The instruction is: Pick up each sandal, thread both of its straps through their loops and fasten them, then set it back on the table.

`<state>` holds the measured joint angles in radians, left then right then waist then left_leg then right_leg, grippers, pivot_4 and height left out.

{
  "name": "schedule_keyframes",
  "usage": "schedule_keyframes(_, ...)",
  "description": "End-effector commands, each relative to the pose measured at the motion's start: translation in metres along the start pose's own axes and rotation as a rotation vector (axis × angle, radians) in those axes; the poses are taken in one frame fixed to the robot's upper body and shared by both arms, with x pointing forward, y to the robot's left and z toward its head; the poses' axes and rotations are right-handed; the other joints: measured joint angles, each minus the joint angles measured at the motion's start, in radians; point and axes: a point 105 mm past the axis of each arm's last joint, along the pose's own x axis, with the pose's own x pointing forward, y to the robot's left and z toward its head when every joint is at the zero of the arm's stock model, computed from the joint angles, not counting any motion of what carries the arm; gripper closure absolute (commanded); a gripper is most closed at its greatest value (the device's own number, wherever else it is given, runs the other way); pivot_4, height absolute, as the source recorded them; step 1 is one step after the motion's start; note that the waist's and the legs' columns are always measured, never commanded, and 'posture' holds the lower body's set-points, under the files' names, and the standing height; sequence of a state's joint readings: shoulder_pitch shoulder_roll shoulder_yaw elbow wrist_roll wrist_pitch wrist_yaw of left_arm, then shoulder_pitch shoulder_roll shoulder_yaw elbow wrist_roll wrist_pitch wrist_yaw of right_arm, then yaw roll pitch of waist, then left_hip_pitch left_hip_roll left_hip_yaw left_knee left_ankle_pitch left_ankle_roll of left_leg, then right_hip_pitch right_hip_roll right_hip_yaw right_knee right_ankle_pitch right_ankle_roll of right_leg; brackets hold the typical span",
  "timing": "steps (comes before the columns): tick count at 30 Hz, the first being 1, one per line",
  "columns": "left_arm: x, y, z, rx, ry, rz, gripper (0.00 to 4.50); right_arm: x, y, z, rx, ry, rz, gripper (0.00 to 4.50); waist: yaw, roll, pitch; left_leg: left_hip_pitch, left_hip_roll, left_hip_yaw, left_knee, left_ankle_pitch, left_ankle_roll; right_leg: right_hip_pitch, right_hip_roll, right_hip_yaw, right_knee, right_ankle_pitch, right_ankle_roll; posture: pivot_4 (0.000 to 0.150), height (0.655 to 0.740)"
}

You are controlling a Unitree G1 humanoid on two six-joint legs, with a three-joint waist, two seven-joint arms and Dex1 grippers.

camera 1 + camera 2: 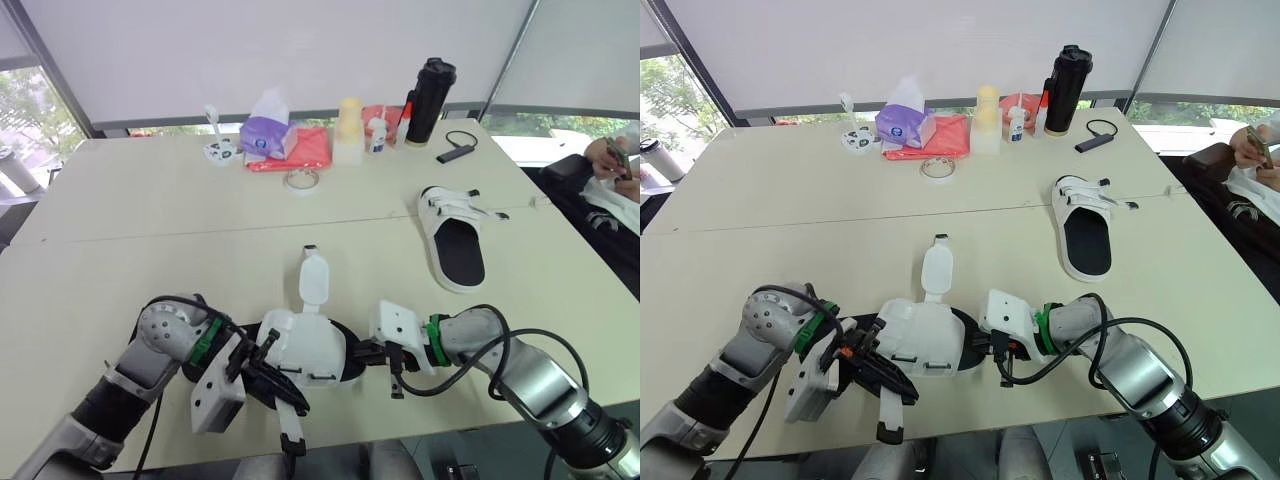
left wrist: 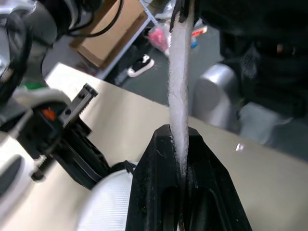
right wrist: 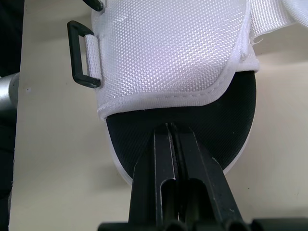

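The near sandal, white upper on a black sole, lies at the table's front edge between my grippers. My left gripper is shut on one of its white straps, which hangs past the table edge. The other strap lies open, pointing away from me. My right gripper is shut, its tips resting on the black insole just below the white upper, near a black loop. A second sandal lies farther right on the table, apart from both grippers.
Along the far edge stand a black bottle, small bottles, a purple tissue pack on red cloth, a tape roll and a black device. A person sits at the right.
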<state>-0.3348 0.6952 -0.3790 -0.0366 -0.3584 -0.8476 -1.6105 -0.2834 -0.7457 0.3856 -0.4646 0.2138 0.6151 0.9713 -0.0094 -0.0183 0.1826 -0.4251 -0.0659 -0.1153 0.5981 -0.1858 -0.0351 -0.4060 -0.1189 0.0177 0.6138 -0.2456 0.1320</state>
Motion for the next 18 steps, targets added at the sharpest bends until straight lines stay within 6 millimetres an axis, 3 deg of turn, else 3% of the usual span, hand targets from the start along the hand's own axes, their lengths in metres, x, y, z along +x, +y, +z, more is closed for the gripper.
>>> schedule_keyframes(1, 0.002, -0.004, 0.005, 0.084, -0.026, -0.005, 4.4, 0.001, 0.0, -0.014, 0.034, 0.056, 0.005, 4.5, 0.0, 0.0, 0.0, 0.0, 0.0, 0.0, 0.0, 0.0, 0.0, 0.0, 0.0, 0.0, 0.0, 0.0, 0.0, 0.15, 0.74)
schedule_keyframes(2, 0.003, -0.008, 0.005, 0.094, -0.029, -0.015, 4.4, 0.001, 0.0, -0.014, 0.032, 0.056, 0.005, 4.5, 0.0, 0.0, 0.0, 0.0, 0.0, 0.0, 0.0, 0.0, 0.0, 0.0, 0.0, 0.0, 0.0, 0.0, 0.0, 0.15, 0.74)
schedule_keyframes(11, 0.006, -0.042, 0.019, 0.035, -0.066, -0.091, 0.26, 0.001, -0.001, -0.014, 0.028, 0.056, 0.011, 4.5, -0.001, 0.0, 0.0, 0.001, 0.0, 0.0, 0.0, 0.0, 0.0, 0.001, 0.0, 0.0, 0.001, 0.0, 0.0, 0.15, 0.74)
schedule_keyframes(15, 0.0, -0.058, 0.024, -0.022, -0.053, -0.125, 0.11, 0.003, -0.001, -0.014, 0.026, 0.053, 0.014, 4.5, -0.002, 0.001, 0.0, 0.001, 0.0, 0.0, 0.0, 0.0, 0.0, 0.001, 0.0, 0.0, 0.001, 0.0, 0.0, 0.15, 0.74)
schedule_keyframes(18, -0.009, -0.059, 0.02, -0.055, -0.004, -0.088, 0.11, 0.003, -0.001, -0.014, 0.025, 0.053, 0.016, 4.5, -0.002, 0.001, 0.0, 0.001, 0.0, 0.0, 0.0, 0.0, 0.0, 0.001, 0.0, 0.0, 0.001, 0.0, 0.0, 0.15, 0.74)
